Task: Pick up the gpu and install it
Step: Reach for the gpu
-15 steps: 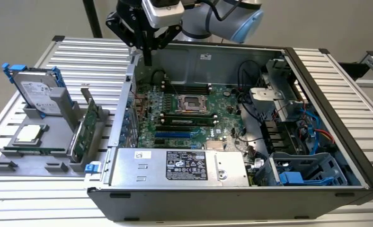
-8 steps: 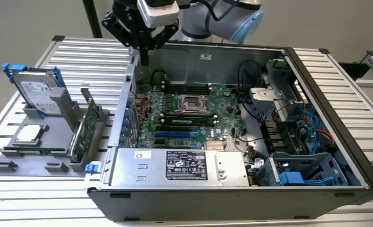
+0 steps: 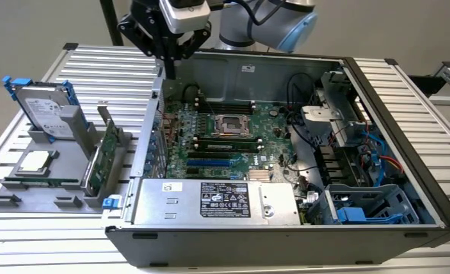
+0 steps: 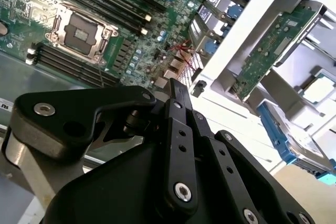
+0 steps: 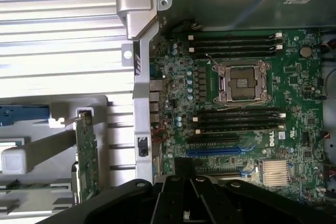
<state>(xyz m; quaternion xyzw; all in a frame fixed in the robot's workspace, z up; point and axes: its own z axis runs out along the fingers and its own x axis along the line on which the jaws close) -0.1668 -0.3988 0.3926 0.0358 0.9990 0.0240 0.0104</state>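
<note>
The gpu (image 3: 103, 153) is a thin green card standing on edge in a grey holder (image 3: 53, 197) outside the open computer case (image 3: 286, 240), on the exterior view's left. It also appears in the first wrist view (image 5: 87, 156) and the second wrist view (image 4: 269, 51). My gripper (image 3: 169, 67) hangs above the case's back corner on the exterior view's left, above and behind the gpu and well apart from it. The black fingers (image 4: 176, 95) are together, shut on nothing, and my gripper (image 5: 182, 162) sits over the motherboard's edge in the first wrist view.
Inside the case lie the motherboard (image 3: 225, 137) with its open processor socket (image 5: 242, 80), a power supply (image 3: 217, 200) at the front and a drive cage (image 3: 366, 208). The holder also carries a hard drive with blue rails (image 3: 46, 105), a processor chip (image 3: 35, 161) and a memory stick (image 3: 38, 182).
</note>
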